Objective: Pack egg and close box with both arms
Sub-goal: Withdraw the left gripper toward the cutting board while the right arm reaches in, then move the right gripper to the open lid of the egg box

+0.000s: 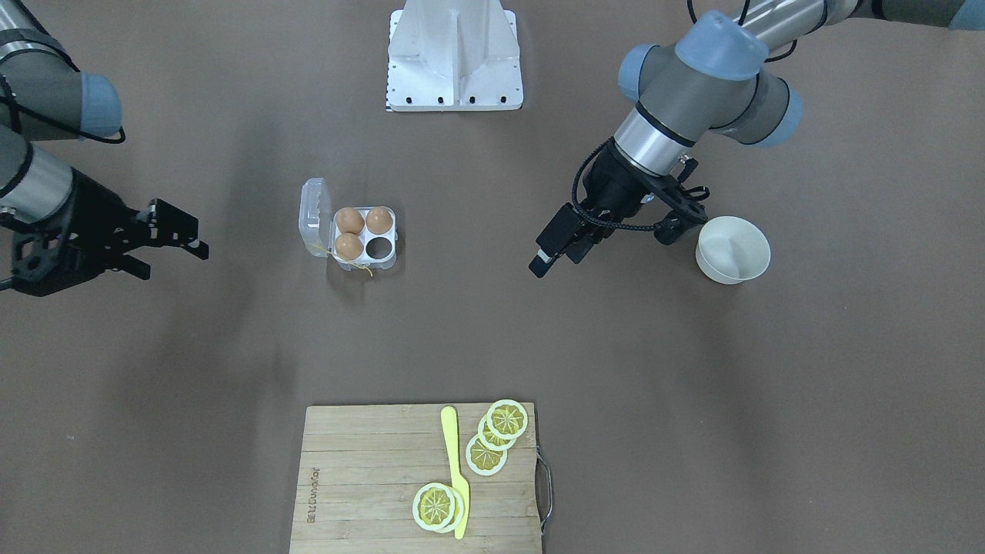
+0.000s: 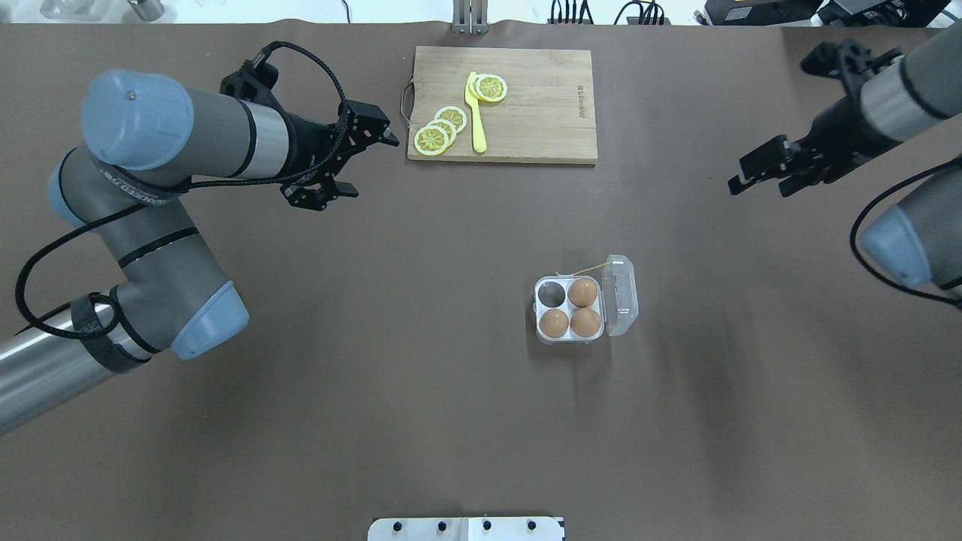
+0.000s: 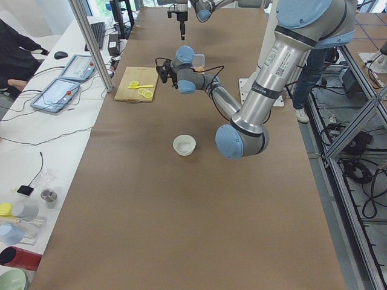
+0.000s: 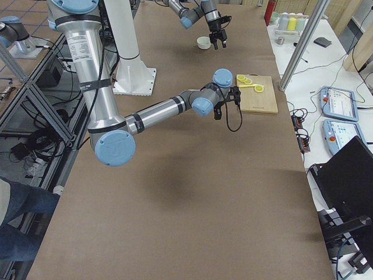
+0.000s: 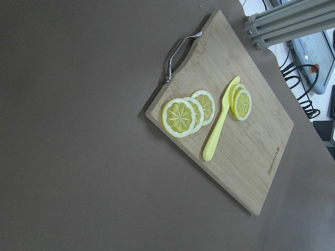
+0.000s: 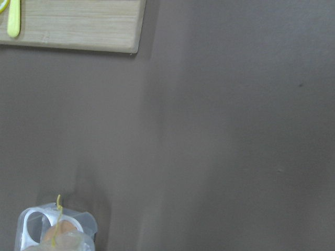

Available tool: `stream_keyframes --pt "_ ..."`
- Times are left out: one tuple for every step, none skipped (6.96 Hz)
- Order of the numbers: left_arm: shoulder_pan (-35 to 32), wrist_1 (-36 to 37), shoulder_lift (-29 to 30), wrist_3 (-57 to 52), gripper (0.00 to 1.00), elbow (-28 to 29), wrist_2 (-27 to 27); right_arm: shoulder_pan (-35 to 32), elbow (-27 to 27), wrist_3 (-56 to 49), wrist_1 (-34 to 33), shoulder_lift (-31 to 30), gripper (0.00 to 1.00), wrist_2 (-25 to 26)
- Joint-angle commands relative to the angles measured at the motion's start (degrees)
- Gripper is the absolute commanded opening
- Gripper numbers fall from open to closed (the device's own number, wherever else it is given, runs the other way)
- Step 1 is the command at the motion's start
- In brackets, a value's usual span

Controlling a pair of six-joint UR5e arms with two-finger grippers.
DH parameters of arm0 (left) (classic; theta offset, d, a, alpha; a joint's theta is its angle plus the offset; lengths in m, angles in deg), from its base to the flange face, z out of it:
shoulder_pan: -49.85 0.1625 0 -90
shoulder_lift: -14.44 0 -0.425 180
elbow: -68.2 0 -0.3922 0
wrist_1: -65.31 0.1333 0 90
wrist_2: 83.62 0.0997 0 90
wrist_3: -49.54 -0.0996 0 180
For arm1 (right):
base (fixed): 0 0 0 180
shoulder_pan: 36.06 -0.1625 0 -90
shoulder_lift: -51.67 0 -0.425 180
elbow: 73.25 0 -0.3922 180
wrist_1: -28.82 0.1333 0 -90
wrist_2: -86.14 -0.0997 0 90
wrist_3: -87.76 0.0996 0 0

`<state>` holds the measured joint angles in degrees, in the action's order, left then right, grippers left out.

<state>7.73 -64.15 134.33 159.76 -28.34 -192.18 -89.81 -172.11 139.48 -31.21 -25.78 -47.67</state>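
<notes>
box point(image 2: 573, 340) mid-desk; lid point(image 2: 621, 295) open, one cell point(image 2: 552, 294) free for loading; three eggs point(image 2: 583, 292) seated; left gripper point(image 2: 370, 165), right gripper point(image 2: 759, 184) spread wide, empty, on either side of the box, probably to leave the box reachable.

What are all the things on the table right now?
eggs: three, tan-brown, in the box
box: one, clear, in the middle, lid open, one cell empty
bowl: one, white, beside the left pincer
cutting board: one, wooden, on the side far from the robot
lemon slices: five, yellow, on the cutting board
knife: one, yellow, on the cutting board between the slices
stand: one, white, at the robot's side
left arm: one, grey with blue caps
right arm: one, grey with blue caps
left pincer: one, black, open, empty
right pincer: one, black, open, empty
</notes>
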Motion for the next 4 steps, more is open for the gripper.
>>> stream_keyframes --pt "0.0 -0.2 -1.3 0.0 0.98 -0.1 -0.1 7.7 0.9 11.5 14.8 -3.0 0.43 7.2" --pt "0.0 -0.2 -1.3 0.1 0.98 -0.1 -0.1 8.0 0.9 11.6 14.9 -3.1 0.03 7.0" --pt "-0.1 -0.4 -1.4 0.1 0.98 -0.1 -0.1 8.3 0.5 11.7 14.9 -3.2 0.0 7.0" --pt "-0.1 -0.4 -1.4 0.1 0.98 -0.1 -0.1 9.1 0.3 12.0 14.9 -3.2 0.0 6.7"
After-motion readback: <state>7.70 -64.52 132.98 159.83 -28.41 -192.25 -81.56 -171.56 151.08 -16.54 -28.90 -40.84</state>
